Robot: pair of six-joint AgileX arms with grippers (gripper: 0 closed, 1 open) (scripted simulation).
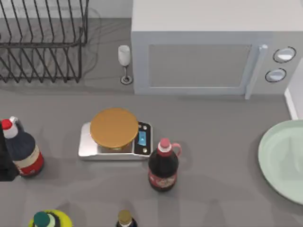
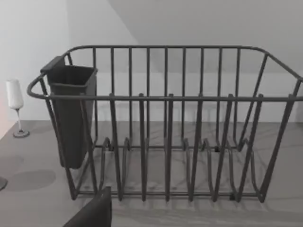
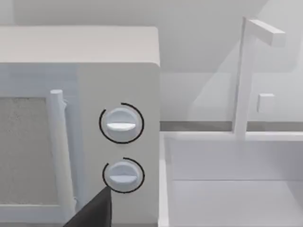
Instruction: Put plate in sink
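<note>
Top view: the plate [image 1: 283, 161] lies flat at the table's right edge, ungripped, and the sink [image 1: 294, 101] is just behind it beside the microwave [image 1: 208, 47], so we judge nothing done yet: grasp, lift and drop-in all remain. Right wrist view faces the sink basin; we cannot tell either gripper's finger state.

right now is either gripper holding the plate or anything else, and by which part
Nothing looks held. The plate lies free on the table's right edge, with no gripper on it; whether the fingers are open cannot be told.
</note>
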